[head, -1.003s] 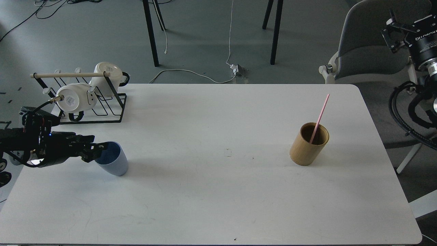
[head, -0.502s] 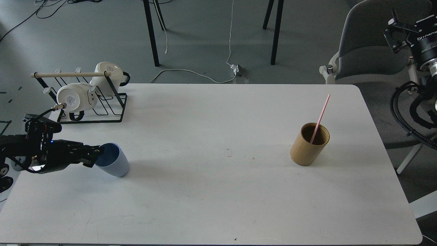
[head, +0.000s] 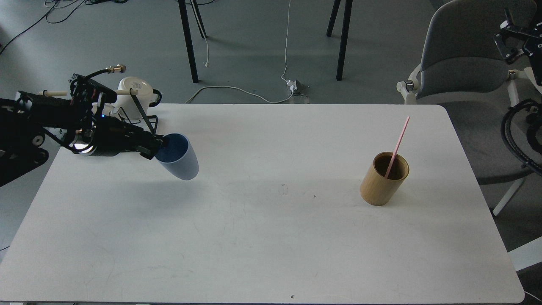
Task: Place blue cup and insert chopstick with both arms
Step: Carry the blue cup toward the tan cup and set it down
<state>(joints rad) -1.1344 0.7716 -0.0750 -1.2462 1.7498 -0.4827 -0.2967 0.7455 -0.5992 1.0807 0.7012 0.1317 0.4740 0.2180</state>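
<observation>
The big white surface (head: 262, 237) fills the near part of the view, and its near half is bare white. A little farther, at about 3 o'clock from the middle of the surface, stands a tan holder (head: 383, 180), a round tube with an open top. The chopstick (head: 398, 144) is a thin pink stick. Its low end sits inside the tan holder and its top leans up toward 1 o'clock, well above the rim. At about 9 o'clock from the middle is the blue cup (head: 180, 159). It hangs in the air, tilted, with its open mouth turned toward the left arm and a soft shadow under it on the surface. The left gripper (head: 156, 148) is closed on the left rim of the blue cup and holds it up. The black left arm (head: 63, 123) comes in from the left edge. Behind that arm, at the far left corner of the surface, is a black wire rack (head: 146, 120) with a white mug (head: 131, 91) on it. Far off at 2 o'clock, up by the right edge, is the right gripper (head: 510, 40), small and dark. I cannot tell if it is open or closed. Near it is a grey chair (head: 461, 55) on the floor.
</observation>
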